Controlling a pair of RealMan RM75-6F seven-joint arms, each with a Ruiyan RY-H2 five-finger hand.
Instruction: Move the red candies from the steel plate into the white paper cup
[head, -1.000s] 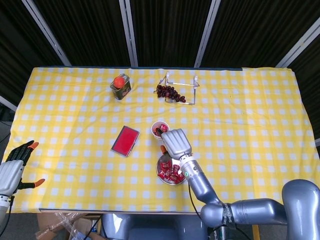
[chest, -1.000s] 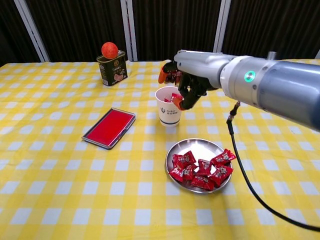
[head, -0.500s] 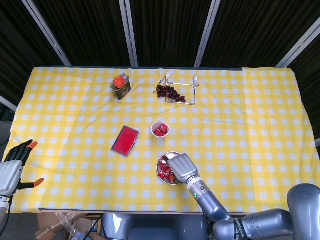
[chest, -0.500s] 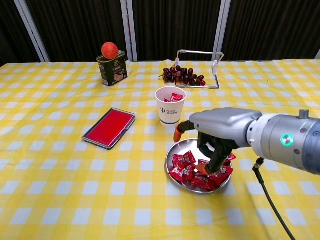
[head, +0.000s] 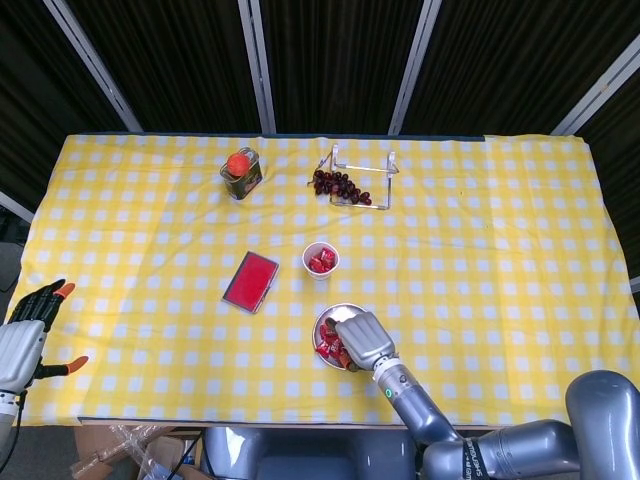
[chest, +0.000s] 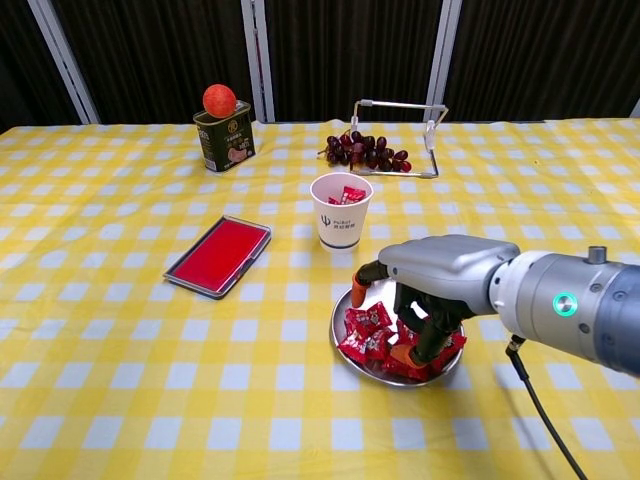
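My right hand (chest: 425, 305) sits low over the round steel plate (chest: 375, 296), palm down, fingers curled downward into the pile of red wrapped candies (chest: 368, 333). One orange fingertip is at the candies near the plate's middle, the other above the plate's left rim, but I cannot tell from either view whether a candy is actually pinched between them or the fingers are merely pressing into the heap. From the head view the hand (head: 362, 339) covers most of the plate (head: 325, 322), with only a few candies (head: 327, 347) showing at its left edge.

The white paper cup (chest: 341, 210) stands upright just beyond the plate, apart from it, and already has some red candies (chest: 347, 194) lying inside; overhead I see the cup (head: 321, 259) with red in its mouth.

My left hand (head: 28, 335) hangs off the worktop's near left corner, fingers spread, holding nothing.

The worktop carries a yellow-and-white checked cloth (chest: 120, 330). A flat red rectangular case (chest: 219, 255) lies to the left of the cup. Further back stands a green tin can (chest: 225, 139) with an orange-red ball (chest: 219, 99) resting on top, and to its right a bunch of dark red grapes (chest: 364, 151) lies by a small metal wire rack (chest: 398, 110).
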